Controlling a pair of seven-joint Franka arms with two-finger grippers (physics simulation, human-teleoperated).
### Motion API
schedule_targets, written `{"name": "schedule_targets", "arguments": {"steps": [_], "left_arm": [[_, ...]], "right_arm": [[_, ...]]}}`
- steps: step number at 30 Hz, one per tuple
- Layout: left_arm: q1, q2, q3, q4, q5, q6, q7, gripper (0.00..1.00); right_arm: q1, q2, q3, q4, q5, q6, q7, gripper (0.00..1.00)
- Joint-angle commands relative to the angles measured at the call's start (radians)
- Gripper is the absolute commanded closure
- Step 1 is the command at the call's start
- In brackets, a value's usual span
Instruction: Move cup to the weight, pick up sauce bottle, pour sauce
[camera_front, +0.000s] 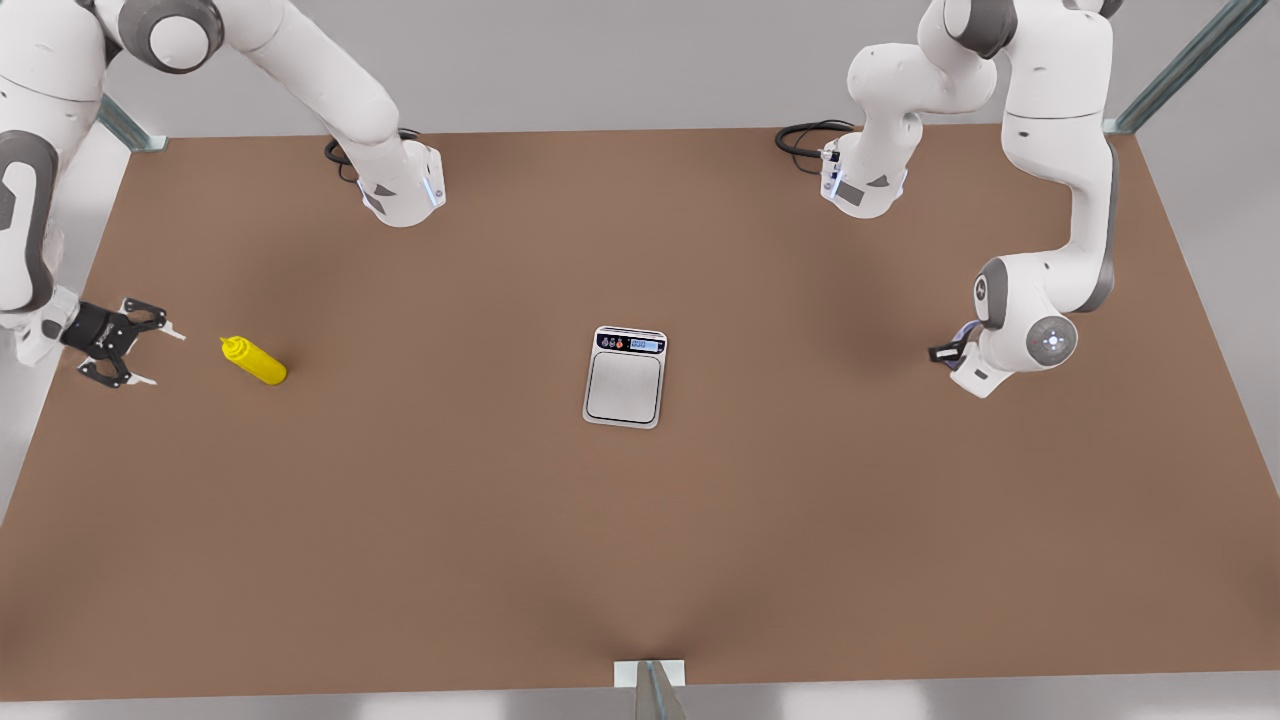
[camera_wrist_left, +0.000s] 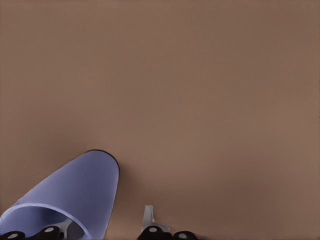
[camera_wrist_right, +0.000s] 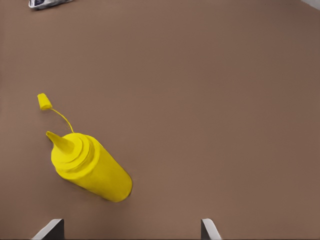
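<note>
Yellow sauce bottle (camera_wrist_right: 92, 167), pointed nozzle, tethered cap

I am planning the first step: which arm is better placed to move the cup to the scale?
Left. The cup sits right at the left gripper; the right gripper is across the table by the sauce bottle, its fingers open.

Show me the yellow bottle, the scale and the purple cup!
sauce bottle (camera_front: 256, 362): front view, middle of its yellow body.
kitchen scale (camera_front: 624, 386): front view, centre of its steel plate.
cup (camera_wrist_left: 80, 192): left wrist view, on its outer wall.
</note>
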Motion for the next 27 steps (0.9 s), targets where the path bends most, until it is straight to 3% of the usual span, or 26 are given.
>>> {"name": "schedule_targets", "arguments": {"steps": [1, 3, 7, 10, 27], "left_arm": [[0.0, 0.0, 0.0, 0.0, 0.001, -0.003, 0.0, 0.73], [0.0, 0.0, 0.0, 0.002, 0.001, 0.003, 0.0, 0.69], [0.0, -0.002, 0.0, 0.002, 0.001, 0.005, 0.0, 0.74], [0.0, 0.0, 0.002, 0.002, 0.002, 0.006, 0.001, 0.79], [0.0, -0.012, 0.003, 0.008, 0.028, 0.016, 0.001, 0.79]], "right_arm": [[-0.005, 0.015, 0.0, 0.0, 0.019, -0.003, -0.027, 0.0], [-0.042, 0.098, 0.0, 0.0, 0.102, -0.035, -0.164, 0.0], [-0.074, 0.169, 0.0, 0.008, 0.166, -0.09, -0.208, 0.0], [-0.075, 0.19, 0.0, 0.011, 0.166, -0.112, -0.221, 0.0], [-0.042, 0.273, 0.025, 0.023, 0.169, -0.156, -0.277, 0.0]]}}
